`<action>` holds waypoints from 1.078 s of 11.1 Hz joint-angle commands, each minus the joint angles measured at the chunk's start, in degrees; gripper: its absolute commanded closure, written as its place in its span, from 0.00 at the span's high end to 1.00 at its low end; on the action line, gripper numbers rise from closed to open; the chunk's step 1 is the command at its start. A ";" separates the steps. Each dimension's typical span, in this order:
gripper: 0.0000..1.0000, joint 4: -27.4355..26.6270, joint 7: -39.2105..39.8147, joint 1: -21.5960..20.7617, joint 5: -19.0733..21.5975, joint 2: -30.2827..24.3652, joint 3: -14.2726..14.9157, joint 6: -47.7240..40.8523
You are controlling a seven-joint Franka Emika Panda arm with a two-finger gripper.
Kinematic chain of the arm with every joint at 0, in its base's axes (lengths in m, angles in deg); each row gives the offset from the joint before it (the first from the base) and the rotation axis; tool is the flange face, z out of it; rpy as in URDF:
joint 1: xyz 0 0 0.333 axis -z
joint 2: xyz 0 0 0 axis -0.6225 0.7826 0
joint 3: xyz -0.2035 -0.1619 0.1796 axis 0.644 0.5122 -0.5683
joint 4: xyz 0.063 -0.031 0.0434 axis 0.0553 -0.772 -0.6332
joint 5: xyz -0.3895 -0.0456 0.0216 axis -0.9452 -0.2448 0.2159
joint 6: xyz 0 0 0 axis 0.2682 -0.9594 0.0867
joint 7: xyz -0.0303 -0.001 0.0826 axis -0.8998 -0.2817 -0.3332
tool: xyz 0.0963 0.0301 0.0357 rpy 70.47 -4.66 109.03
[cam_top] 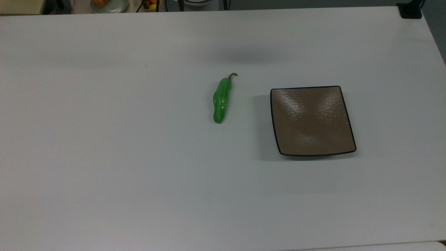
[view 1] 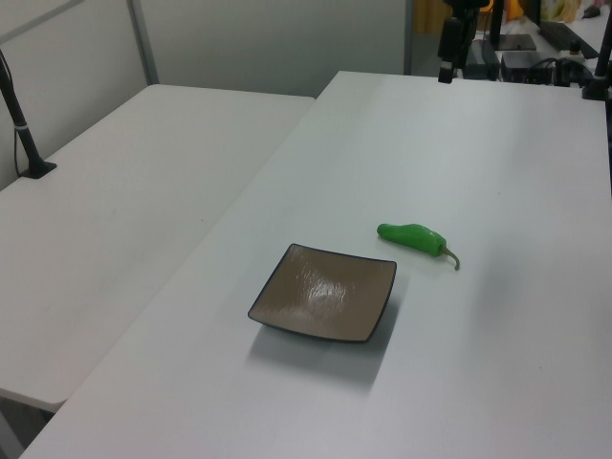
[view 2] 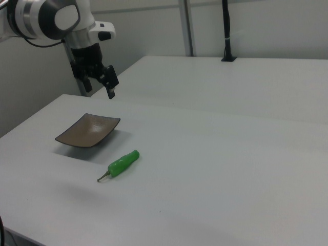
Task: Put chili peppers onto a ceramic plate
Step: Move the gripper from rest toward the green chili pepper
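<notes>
The table (cam_top: 139, 174) is wide and slick. The plate (cam_top: 312, 120) sits bare, near the pepper (cam_top: 220, 101) but apart from it, on the top view's right. My claw (view 2: 100, 81) hangs high above, fingers spread and holding nothing. The pepper is glossy and bumpy; if I pinch it off-centre, I think it could roll or squirt free.

A white tabletop (cam_top: 139, 174) fills the scene. In the left view a second white table (view 1: 124, 239) adjoins on the left view's left, with pale wall panels (view 1: 268, 38) behind.
</notes>
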 commanded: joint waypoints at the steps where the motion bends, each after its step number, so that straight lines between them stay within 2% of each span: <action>1: 1.00 -1.06 1.59 -0.01 1.20 -0.09 0.34 0.41; 7: 1.00 -2.55 2.90 -0.27 1.20 0.01 -0.10 0.77; 10: 1.00 -3.43 14.99 -0.19 1.20 0.18 -0.10 0.68; 12: 1.00 -4.66 17.85 -0.27 1.28 0.62 -0.10 0.68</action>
